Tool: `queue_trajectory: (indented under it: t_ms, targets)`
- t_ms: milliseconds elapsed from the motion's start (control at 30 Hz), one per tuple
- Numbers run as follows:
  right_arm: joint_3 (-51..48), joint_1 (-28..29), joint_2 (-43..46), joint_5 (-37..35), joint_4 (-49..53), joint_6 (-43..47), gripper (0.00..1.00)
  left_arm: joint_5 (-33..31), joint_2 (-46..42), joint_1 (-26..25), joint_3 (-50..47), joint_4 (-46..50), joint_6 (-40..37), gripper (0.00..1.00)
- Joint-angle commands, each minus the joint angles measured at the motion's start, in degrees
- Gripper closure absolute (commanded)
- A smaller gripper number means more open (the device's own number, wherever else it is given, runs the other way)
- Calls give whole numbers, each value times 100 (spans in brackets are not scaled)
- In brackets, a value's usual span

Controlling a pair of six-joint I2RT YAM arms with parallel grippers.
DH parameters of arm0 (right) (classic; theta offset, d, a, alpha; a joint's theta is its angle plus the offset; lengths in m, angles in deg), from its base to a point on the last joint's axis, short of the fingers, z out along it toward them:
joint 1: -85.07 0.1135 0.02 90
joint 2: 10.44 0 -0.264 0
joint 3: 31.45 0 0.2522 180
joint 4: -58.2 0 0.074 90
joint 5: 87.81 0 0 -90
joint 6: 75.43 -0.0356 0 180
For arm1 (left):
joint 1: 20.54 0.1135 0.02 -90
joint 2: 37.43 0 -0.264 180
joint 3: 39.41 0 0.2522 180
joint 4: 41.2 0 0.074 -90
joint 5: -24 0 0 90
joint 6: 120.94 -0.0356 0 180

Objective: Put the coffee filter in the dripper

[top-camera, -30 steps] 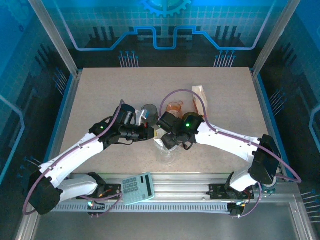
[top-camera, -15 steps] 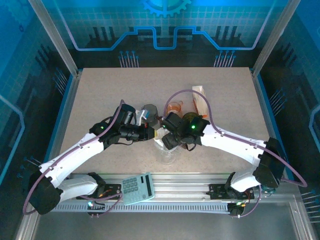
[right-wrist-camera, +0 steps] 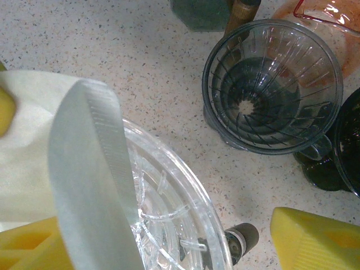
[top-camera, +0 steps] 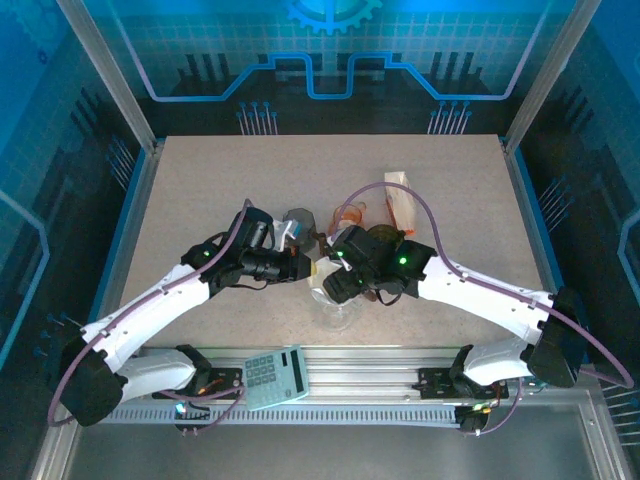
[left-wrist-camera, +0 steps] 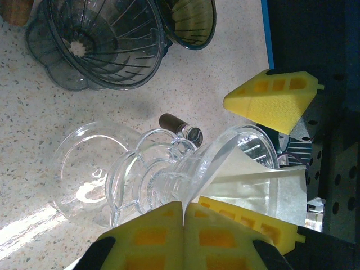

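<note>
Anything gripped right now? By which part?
Left gripper apparently pinches the paper filter in the clear dripper. Right gripper stands open at the paper filter, gripping nothing.

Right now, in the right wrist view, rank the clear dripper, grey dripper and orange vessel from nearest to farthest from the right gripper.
1. Clear dripper, directly below the right gripper, between its fingers.
2. Grey dripper, ahead and to the right.
3. Orange vessel, top right corner, beyond the grey dripper.

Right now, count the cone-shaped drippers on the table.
4: clear glass dripper at the front; smoky grey dripper behind it; dark tinted dripper and orange dripper further right. Others may be hidden.
</note>
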Motion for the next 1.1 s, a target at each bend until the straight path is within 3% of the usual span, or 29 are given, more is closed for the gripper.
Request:
queue_trajectory:
  t_ms: [0, 700, 1067]
  targets:
    - [10, 90, 130, 133, 243, 108, 19, -144, 111, 35, 151, 186, -42, 100]
    - [295, 56, -599, -27, 901, 26, 20, -162, 113, 32, 204, 225, -78, 100]
    - [380, 71, -478, -56, 783, -32, 20, -128, 111, 38, 193, 232, -97, 100]
